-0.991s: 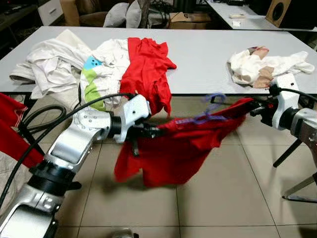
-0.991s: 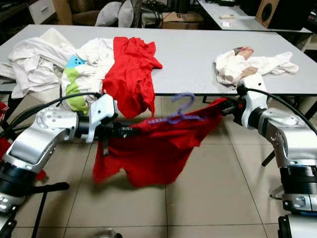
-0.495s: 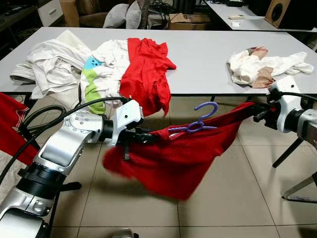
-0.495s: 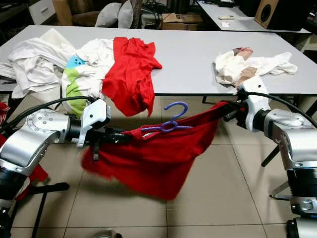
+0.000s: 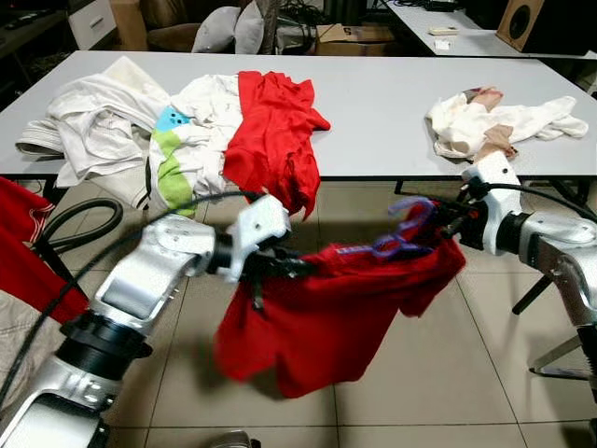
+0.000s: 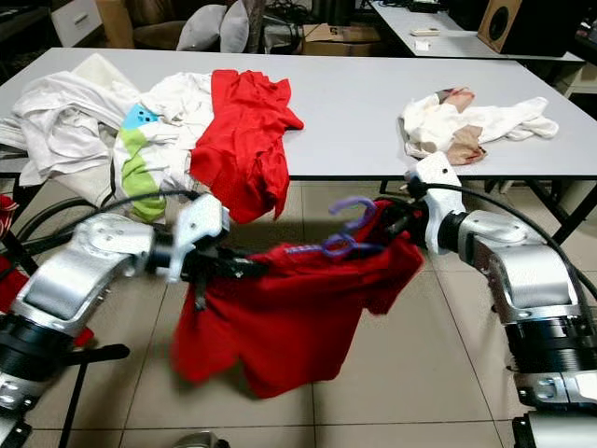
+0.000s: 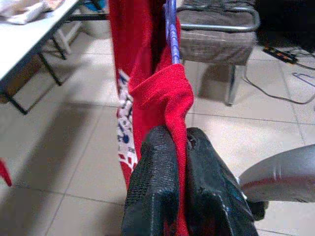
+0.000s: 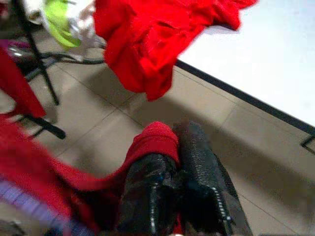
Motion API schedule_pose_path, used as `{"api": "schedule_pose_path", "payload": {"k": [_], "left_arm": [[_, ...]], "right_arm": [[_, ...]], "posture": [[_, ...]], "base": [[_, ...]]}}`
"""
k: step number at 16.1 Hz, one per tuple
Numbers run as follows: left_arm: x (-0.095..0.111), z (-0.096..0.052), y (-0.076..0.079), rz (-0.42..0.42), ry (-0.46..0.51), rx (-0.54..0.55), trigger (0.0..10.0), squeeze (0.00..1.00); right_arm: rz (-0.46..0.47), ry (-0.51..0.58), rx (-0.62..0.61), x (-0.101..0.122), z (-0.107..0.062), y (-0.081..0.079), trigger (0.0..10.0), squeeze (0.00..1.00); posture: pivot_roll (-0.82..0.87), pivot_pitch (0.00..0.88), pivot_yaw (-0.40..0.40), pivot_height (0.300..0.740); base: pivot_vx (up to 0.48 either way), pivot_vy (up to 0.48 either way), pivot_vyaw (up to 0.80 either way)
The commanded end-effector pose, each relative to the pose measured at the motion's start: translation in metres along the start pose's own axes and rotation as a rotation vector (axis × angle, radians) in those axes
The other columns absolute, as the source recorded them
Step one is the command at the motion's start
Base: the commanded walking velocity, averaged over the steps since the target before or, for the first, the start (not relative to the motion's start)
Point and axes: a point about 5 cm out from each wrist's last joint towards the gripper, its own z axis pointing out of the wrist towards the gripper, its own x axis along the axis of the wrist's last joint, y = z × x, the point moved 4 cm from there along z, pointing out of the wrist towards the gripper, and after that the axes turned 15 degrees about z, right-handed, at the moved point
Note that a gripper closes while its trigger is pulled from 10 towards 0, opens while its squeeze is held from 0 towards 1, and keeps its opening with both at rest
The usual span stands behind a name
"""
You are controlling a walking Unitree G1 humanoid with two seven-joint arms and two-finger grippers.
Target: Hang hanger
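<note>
left gripper (image 5: 284, 267): in front of the table, over the tiled floor; both black fingers (image 7: 152, 187) pressed together on a bunched fold of the red shirt (image 5: 326, 317).
right gripper (image 5: 448, 224): just below the table's front edge, on the robot's right; fingers (image 8: 197, 167) clamped tight on the opposite end of the red shirt, cloth rolled over the fingertip.
red shirt: strung between the two grippers, its upper edge sagging slightly; the body droops toward the floor without a visible touch. white print shows on it in the left wrist view.
hanger (image 5: 401, 233): purple, inside the shirt's neck near the right gripper; hook sticks up and leans toward that gripper. image blurred here, exact seating cannot be told.
table (image 5: 373, 112): grey top, behind the held shirt.
clothes pile (image 5: 140, 121): white garments plus one with green and blue patches, on the table's left part.
second red garment (image 5: 275, 131): beside the pile, draped over the table's front edge.
white bundle (image 5: 499, 121): crumpled cloth on the table's right part, well apart from the pile.
floor (image 5: 466, 373): beige tiles.
chair (image 7: 216, 34): padded seat on a metal frame, beyond the shirt in the left wrist view.
</note>
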Motion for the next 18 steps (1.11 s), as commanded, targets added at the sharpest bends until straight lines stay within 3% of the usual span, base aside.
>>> {"api": "schedule_pose_path", "payload": {"k": [1, 6, 11, 14, 16, 17, 18], "left_arm": [[0.005, -0.005, -0.008, 0.000, 0.017, 0.027, 0.0, 0.00], [-0.007, -0.010, -0.005, -0.053, -0.017, 0.021, 0.0, 0.00], [-0.008, -0.009, -0.001, -0.080, -0.007, 0.009, 0.0, 0.00], [-0.001, -0.013, -0.003, -0.092, 0.058, 0.013, 0.0, 0.00], [0.002, -0.014, -0.003, -0.083, 0.077, 0.006, 0.0, 0.00], [0.007, -0.013, -0.003, -0.071, 0.101, -0.006, 0.0, 0.00], [0.011, -0.011, -0.001, -0.062, 0.113, -0.018, 0.0, 0.00]], "right_arm": [[-0.010, 0.035, 0.029, 0.013, -0.006, -0.003, 10.0, 1.00], [-0.043, -0.077, 0.221, 0.013, -0.032, -0.015, 10.0, 1.00], [-0.067, -0.113, 0.442, 0.018, -0.063, -0.030, 10.0, 1.00], [-0.185, -0.110, 0.516, 0.020, -0.072, -0.038, 10.0, 1.00], [-0.255, -0.118, 0.486, 0.020, -0.069, -0.035, 10.0, 1.00], [-0.312, -0.110, 0.471, 0.022, -0.063, -0.036, 10.0, 0.00], [-0.345, -0.104, 0.478, 0.021, -0.058, -0.039, 10.0, 0.00]], "posture": [[-0.04, 0.000, -0.023, 0.740], [-0.04, 0.000, -0.024, 0.740], [-0.04, 0.000, -0.033, 0.740], [-0.05, 0.000, -0.037, 0.740], [-0.05, 0.000, -0.036, 0.740], [-0.05, 0.000, -0.035, 0.740], [-0.05, 0.000, -0.035, 0.740]], "base": [[0.000, 0.000, 0.00], [0.000, 0.000, 0.00], [0.000, 0.000, 0.00], [0.000, 0.000, 0.00], [0.000, 0.000, 0.00], [0.000, 0.000, 0.00], [0.000, 0.000, 0.00]]}}
